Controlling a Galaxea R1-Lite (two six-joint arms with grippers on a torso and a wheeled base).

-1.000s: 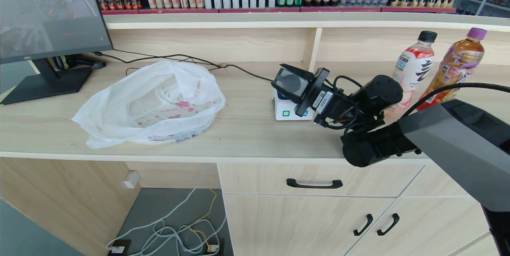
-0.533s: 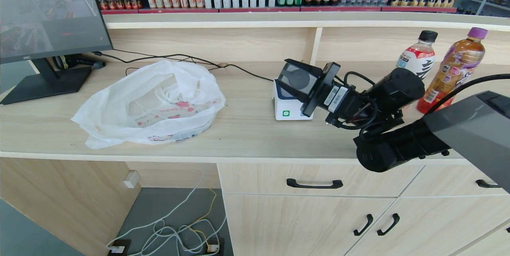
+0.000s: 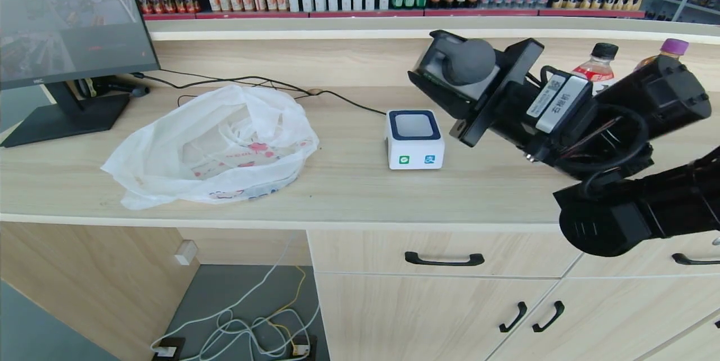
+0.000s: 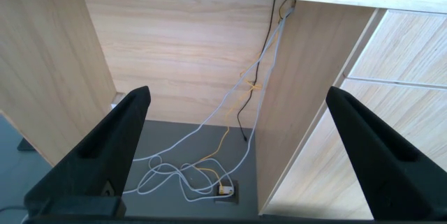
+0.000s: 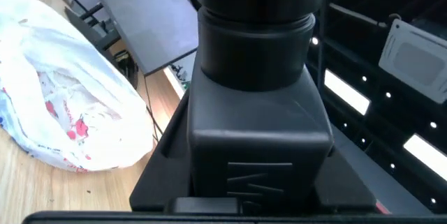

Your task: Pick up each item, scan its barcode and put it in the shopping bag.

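While the right pincer [image 3: 450,77] apparently pinches a dark container [image 3: 469,60] raised beside the scanner [image 3: 414,139], scanning is in hand; next, lower its barcode.

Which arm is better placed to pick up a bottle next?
Right. The right gripper is up beside the bottles; the left gripper is out in front of the counter, facing floor cables.

Wooden desk [image 3: 349,192] carried a crumpled white shopping bag [image 3: 214,144], a little white scanner [image 3: 414,139] near it, a monitor [image 3: 67,29] far left, and a black-capped bottle [image 3: 603,54] and purple-capped bottle [image 3: 673,47] far right.
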